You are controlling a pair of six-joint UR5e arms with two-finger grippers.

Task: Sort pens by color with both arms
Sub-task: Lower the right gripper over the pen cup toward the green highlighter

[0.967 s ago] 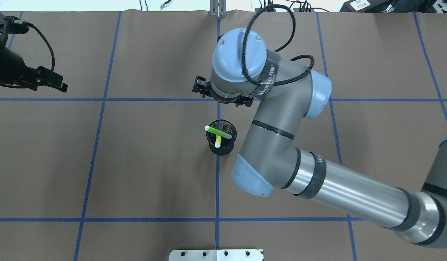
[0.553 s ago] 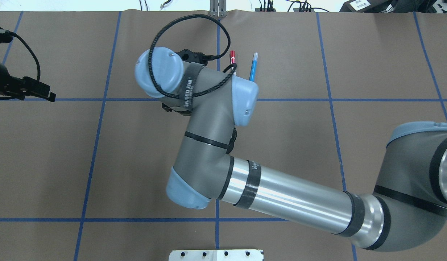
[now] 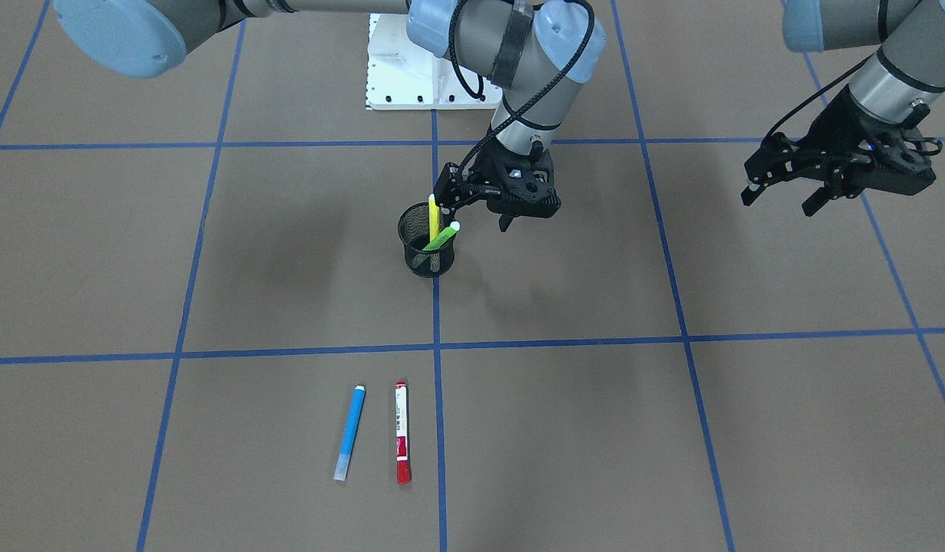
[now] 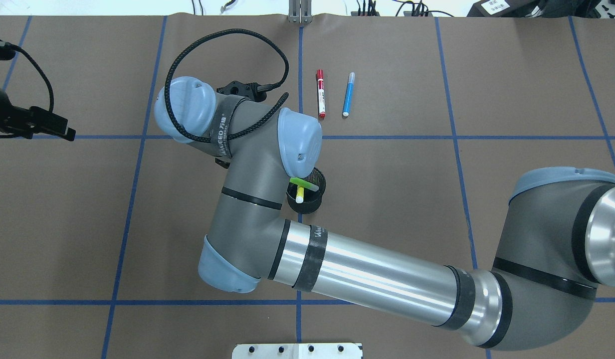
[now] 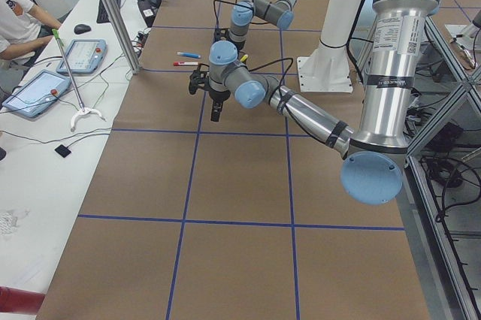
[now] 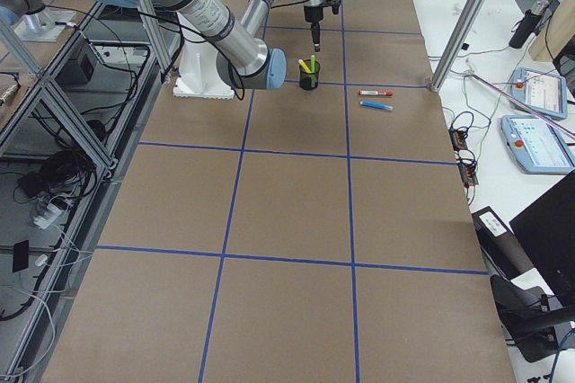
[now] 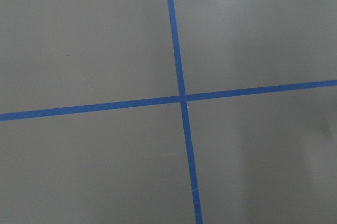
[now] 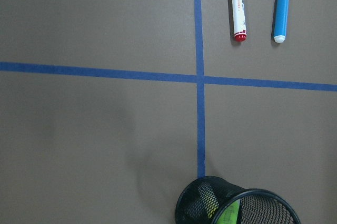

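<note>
The blue pen [image 3: 349, 429] and the white pen with red cap [image 3: 401, 433] lie side by side on the brown table, also seen as the blue pen [image 4: 348, 94] and red-capped pen [image 4: 320, 94] from overhead. The yellow pen [image 3: 433, 218] and the green pen [image 3: 441, 238] stand tilted in a black mesh cup [image 3: 426, 245]. My right gripper [image 3: 476, 211] hovers open and empty just beside the cup's rim, on the left arm's side. My left gripper [image 3: 777, 205] hangs open and empty far off to the side. From overhead the right arm hides its own gripper.
Blue tape lines [image 3: 435, 349] divide the table into squares. The white pedestal base [image 3: 418, 73] is bolted at the robot's edge. The right arm's forearm [image 4: 377, 276] stretches across the table's middle. The right wrist view shows the cup [image 8: 237, 203] at its bottom edge.
The right arm has swung toward the overhead view's left, uncovering the red-capped and blue pens and part of the cup. The left gripper has drifted slightly further left.
</note>
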